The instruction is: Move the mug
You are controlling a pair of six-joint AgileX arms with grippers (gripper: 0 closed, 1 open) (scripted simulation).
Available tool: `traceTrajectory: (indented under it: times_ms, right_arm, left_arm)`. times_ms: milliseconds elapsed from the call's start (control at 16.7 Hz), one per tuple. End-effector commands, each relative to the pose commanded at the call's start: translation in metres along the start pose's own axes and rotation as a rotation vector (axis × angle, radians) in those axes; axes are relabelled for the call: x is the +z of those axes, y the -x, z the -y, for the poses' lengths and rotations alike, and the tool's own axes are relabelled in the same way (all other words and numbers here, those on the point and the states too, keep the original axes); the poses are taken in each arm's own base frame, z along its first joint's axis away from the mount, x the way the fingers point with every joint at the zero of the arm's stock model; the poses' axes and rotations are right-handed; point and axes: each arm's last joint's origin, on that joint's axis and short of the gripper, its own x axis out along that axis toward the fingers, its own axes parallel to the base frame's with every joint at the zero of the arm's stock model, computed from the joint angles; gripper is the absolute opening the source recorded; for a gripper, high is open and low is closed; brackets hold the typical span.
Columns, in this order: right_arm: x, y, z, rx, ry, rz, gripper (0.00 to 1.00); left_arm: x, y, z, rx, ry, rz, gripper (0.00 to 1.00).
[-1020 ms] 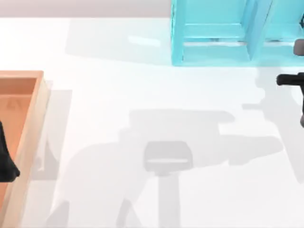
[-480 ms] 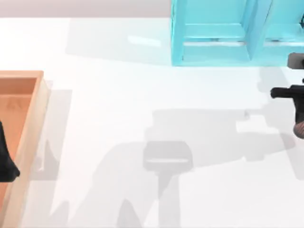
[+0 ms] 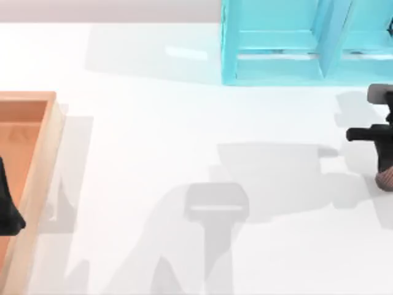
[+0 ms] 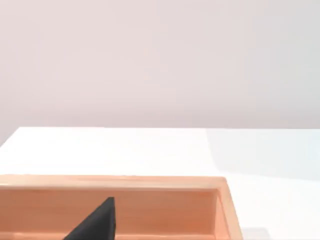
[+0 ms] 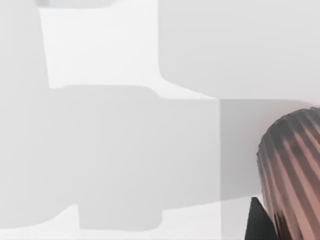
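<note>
The mug (image 3: 387, 179) is a small reddish-brown ribbed cup at the far right edge of the table in the top view. My right gripper (image 3: 387, 161) hangs right over it and is shut on it. In the right wrist view the mug's ribbed side (image 5: 295, 175) stands close up above the white table, with one dark fingertip (image 5: 256, 222) beside it. My left gripper (image 3: 7, 206) is parked over the wooden tray at the far left, and one dark finger (image 4: 95, 225) of it shows in the left wrist view.
A wooden tray (image 3: 44, 153) with raised walls lies along the left edge, and its far wall (image 4: 150, 182) also shows in the left wrist view. A light blue open rack (image 3: 276, 67) stands at the back right. White tabletop with arm shadows spans the middle.
My right gripper has moved toward the front of the table and slightly left, and the mug has come into view beneath it. The left arm has not moved.
</note>
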Motion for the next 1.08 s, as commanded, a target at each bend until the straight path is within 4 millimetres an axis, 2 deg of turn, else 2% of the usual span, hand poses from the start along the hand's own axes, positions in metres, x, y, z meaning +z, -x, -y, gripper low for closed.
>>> traceTrajectory:
  times_ms: [720,1080]
  right_arm:
    - [0.0,0.0,0.0,0.0,0.0,0.0,0.98]
    - [0.0,0.0,0.0,0.0,0.0,0.0,1.0]
  left_arm:
    - [0.0,0.0,0.0,0.0,0.0,0.0,1.0]
    - [0.0,0.0,0.0,0.0,0.0,0.0,1.0]
